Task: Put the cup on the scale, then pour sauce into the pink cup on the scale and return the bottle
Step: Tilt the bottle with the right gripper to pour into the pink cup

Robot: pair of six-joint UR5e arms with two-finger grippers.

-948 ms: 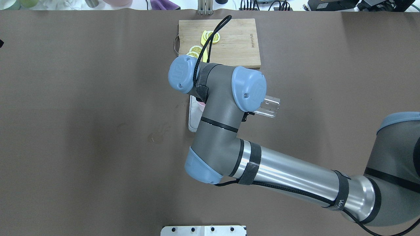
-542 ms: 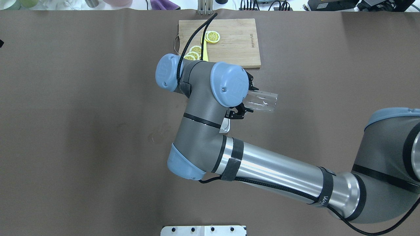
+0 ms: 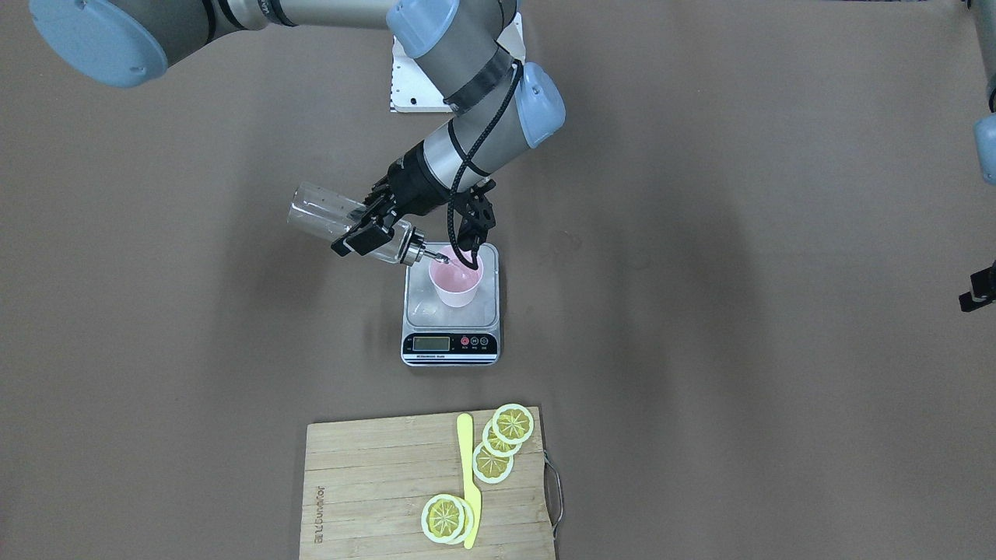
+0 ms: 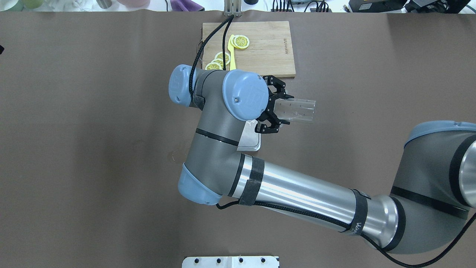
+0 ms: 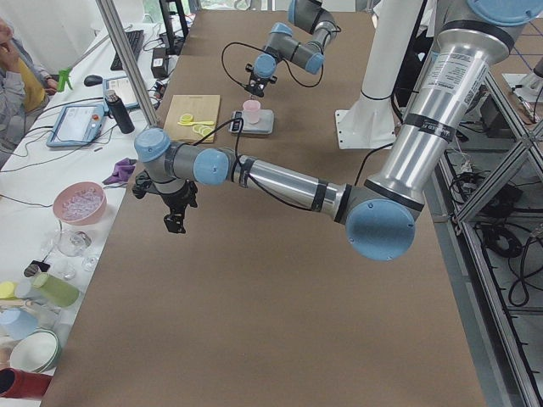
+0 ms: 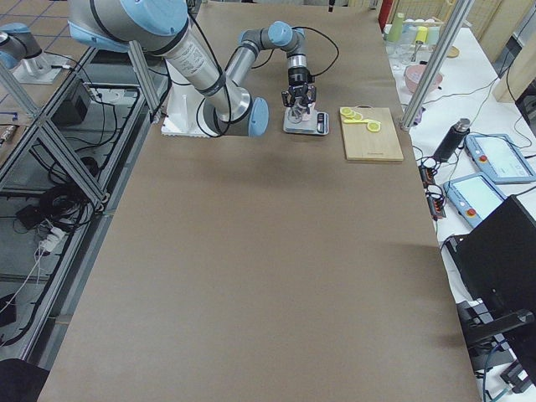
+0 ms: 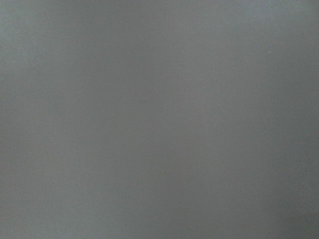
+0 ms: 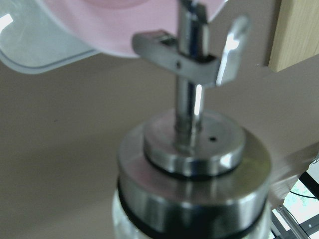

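My right gripper (image 3: 373, 222) is shut on the clear glass bottle (image 3: 327, 214) and holds it tilted, base up and away. The metal pourer cap (image 8: 194, 149) points down, with its spout over the rim of the pink cup (image 3: 457, 284). The cup stands upright on the steel platform of the scale (image 3: 416, 311). In the overhead view the right gripper (image 4: 273, 109) and bottle (image 4: 299, 111) show beside the wrist; only a corner of the scale (image 4: 250, 143) shows and the cup is hidden. My left gripper (image 3: 979, 294) is far off at the table's side; it is open and empty.
A wooden cutting board (image 3: 373, 498) with lemon slices (image 3: 513, 424) and a yellow knife (image 3: 467, 474) lies beyond the scale, also in the overhead view (image 4: 267, 44). A white base plate (image 4: 230, 261) sits at the robot's edge.
The right wrist has swung to the left in the overhead view, uncovering the gripper on the bottle. The bottle has turned while its base stayed nearly in place.
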